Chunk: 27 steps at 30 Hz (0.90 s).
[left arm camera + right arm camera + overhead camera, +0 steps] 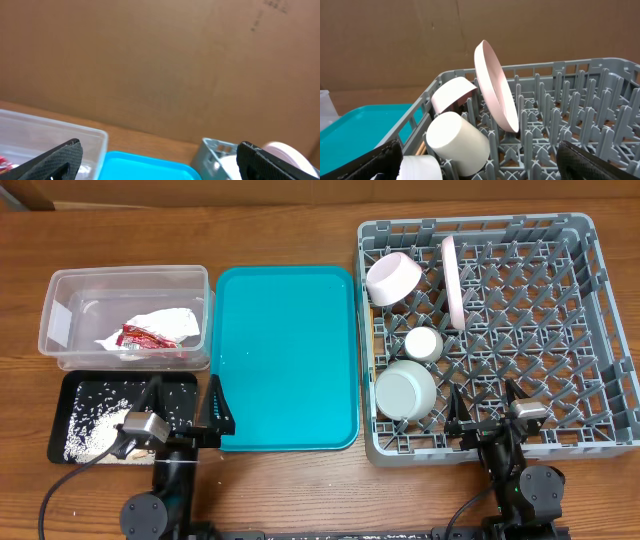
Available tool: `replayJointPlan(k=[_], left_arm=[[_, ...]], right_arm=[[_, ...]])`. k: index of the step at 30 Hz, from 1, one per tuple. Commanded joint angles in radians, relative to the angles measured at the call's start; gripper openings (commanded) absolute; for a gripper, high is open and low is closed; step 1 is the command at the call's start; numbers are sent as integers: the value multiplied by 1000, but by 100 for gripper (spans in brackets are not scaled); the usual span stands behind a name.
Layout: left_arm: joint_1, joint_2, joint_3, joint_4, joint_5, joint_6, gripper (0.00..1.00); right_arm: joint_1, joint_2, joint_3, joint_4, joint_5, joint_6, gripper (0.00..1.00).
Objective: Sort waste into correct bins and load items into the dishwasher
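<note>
- The teal tray (285, 360) lies bare in the middle of the tabletop (300, 480), and everything else is placed from it.
- Left of it, at the far end, the clear tub (100, 285) holds the red wrapper (143, 336) and the white napkin (175, 323). At the near end, the black tray (75, 385) holds the rice grains (95, 430).
- Right of it, the dish rack (590, 330) carries the pink bowl (392, 278), the cream cup (423, 343) and the grey-white bowl (405, 390) along the side next to the tray.
- The pink plate (453, 280) stands on edge one row further right, its long axis parallel to the tray's long side.
- The left fingers (55, 160) hang at the tray's near left corner, spread wide and holding nothing.
- The right fingers (375, 160) hang over the rack's near edge, likewise spread and holding nothing.
- By my reading, nothing is left to sort or load. Any touch-up in the rack would fall to the right arm, with the dishes ahead of it towards the tray. The bins belong to the left arm.
</note>
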<state>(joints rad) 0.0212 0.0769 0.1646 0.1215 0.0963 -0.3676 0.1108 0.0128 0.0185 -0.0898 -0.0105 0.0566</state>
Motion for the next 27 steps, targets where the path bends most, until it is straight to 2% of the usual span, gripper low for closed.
replayJointPlan(k=[1,7,13,15,19,27], left_arm=[[6,-73,-87,14,-108,-6,100],[7,-74,-162,2,-107,22,100],[7,-74,-159,-204,-106,181,100],[6,-74,-160,-200,-98,288,100],[5,-74,-160,-200,-100,396,100],[5,-74,-160,-200,-103,420,100]], right_arm=[[-7,-10,-11,6,10,8,100],[-7,-10,-11,6,10,8,100],[-7,-10,-11,6,10,8,100],[-7,-10,-11,6,10,8,100],[-7,-10,-11,6,10,8,100],[-7,-10,-11,6,10,8,100]])
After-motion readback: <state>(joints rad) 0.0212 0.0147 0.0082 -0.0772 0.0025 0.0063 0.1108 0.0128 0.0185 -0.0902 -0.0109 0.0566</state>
